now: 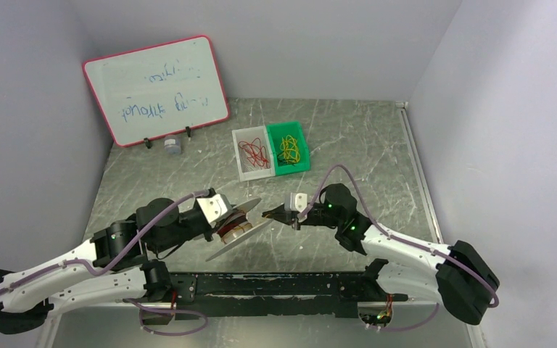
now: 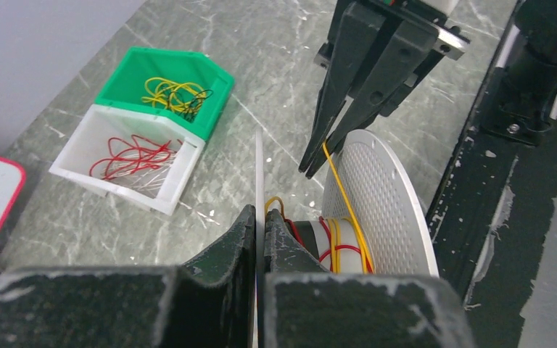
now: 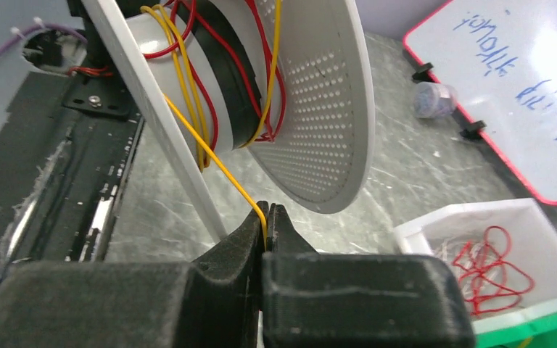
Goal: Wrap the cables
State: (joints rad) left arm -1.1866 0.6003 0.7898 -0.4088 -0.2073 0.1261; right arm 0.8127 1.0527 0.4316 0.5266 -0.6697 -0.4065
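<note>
A white spool (image 1: 236, 230) with perforated flanges hangs tilted above the table between both arms. My left gripper (image 2: 260, 217) is shut on the thin edge of one flange (image 2: 259, 167). Red and yellow cables (image 3: 203, 80) are wound round the spool's core. One yellow cable (image 3: 214, 161) runs from the core down to my right gripper (image 3: 267, 210), which is shut on its end. In the left wrist view the right gripper (image 2: 312, 170) points down beside the other flange (image 2: 384, 196), with the yellow cable (image 2: 344, 196) leading from its tips.
A white bin (image 1: 255, 175) with loose red cables (image 1: 254, 152) and a green bin (image 1: 294, 169) with yellow ones (image 1: 289, 147) stand behind the spool. A whiteboard (image 1: 156, 88) leans at the back left, a small grey cap (image 1: 172, 147) before it. A black rail (image 1: 275, 286) lines the near edge.
</note>
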